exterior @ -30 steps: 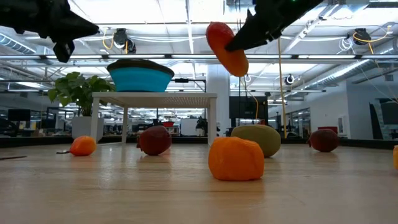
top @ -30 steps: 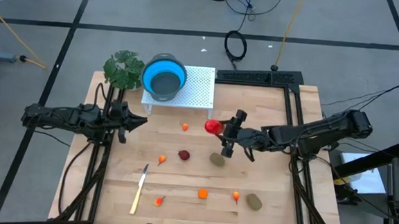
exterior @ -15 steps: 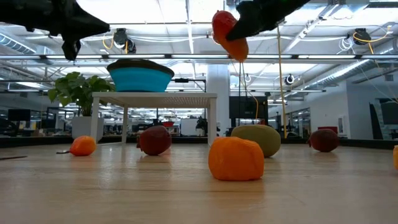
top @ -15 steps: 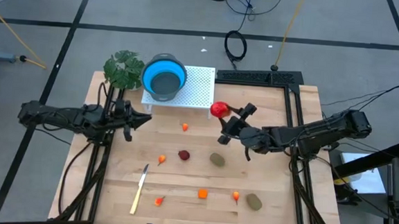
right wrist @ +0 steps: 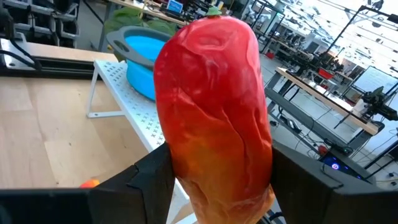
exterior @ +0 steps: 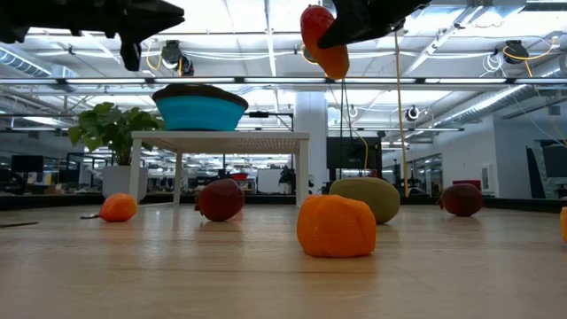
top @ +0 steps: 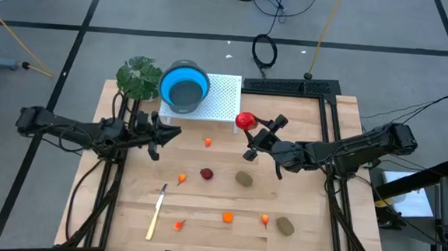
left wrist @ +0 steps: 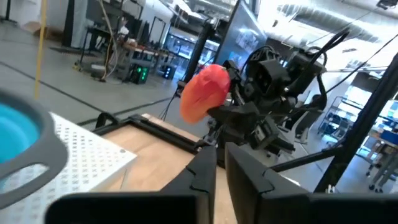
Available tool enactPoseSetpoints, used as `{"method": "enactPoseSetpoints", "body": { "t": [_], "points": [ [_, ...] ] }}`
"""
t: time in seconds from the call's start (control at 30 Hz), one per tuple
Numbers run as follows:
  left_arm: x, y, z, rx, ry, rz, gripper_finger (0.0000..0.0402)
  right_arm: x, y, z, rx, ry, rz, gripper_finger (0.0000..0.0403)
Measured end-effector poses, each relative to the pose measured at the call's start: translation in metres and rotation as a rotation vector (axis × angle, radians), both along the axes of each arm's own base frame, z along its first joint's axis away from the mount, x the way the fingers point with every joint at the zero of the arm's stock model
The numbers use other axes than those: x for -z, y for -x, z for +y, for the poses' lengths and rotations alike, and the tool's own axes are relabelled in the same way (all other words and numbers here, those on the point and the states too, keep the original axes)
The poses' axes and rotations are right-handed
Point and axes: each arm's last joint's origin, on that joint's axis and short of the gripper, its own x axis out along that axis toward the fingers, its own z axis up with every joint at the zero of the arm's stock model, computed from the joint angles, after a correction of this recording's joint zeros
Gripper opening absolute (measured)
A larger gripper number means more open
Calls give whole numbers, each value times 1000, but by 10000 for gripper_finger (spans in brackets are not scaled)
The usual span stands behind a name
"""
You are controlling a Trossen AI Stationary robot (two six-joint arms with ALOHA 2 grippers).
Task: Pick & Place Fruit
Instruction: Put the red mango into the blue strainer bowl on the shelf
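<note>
My right gripper (top: 253, 132) is shut on the larger red-orange fruit piece (top: 244, 120), held high over the table just right of the white perforated stand (top: 220, 94). A blue bowl (top: 184, 86) sits on that stand. Small orange pieces (top: 207, 142), a dark red one (top: 206, 173) and olive ovals (top: 243, 178) lie on the wooden table. My left gripper (top: 173, 132) hovers in front of the stand. Its fingers (left wrist: 208, 171) are shut with nothing between them and point toward the held fruit. My right gripper pinches the red-orange piece between its two fingers (right wrist: 146, 180), one on each side of its lower half (right wrist: 211, 168). The fingers come about level from the table's right side. The piece stands roughly upright, its green tip up, lifted well clear of the table (exterior: 323, 40).
A green leafy plant (top: 138, 77) stands left of the bowl. A pale-handled knife (top: 156, 212) lies near the front left. More small orange pieces (top: 228, 216) and an olive oval (top: 285, 226) lie near the front edge. Bare wood shows between the two grippers.
My right gripper has turned and carried the red-orange piece toward the far edge and a little higher, nearer the stand's right end. My left gripper has moved toward the table's right, closer to the held piece, and tipped up toward level.
</note>
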Motion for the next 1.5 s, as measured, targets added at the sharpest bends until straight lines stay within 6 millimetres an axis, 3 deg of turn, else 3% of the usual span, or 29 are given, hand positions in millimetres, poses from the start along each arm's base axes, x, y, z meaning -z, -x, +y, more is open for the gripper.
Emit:
{"method": "enactPoseSetpoints", "body": {
  "t": [0.3,0.57,1.17,1.5],
  "points": [
    [4,-22,-3,12,22,-27,164,0,0,-1,-8,33,38,222],
    [-20,-53,-6,2,-56,-14,242,0,0,-3,-8,58,61,223],
    [-58,-155,-17,-40,-314,200,260,0,-2,-1,-65,44,54,222],
    [-59,-182,-9,-99,-329,280,260,0,-1,1,-65,45,54,222]
  ]
}}
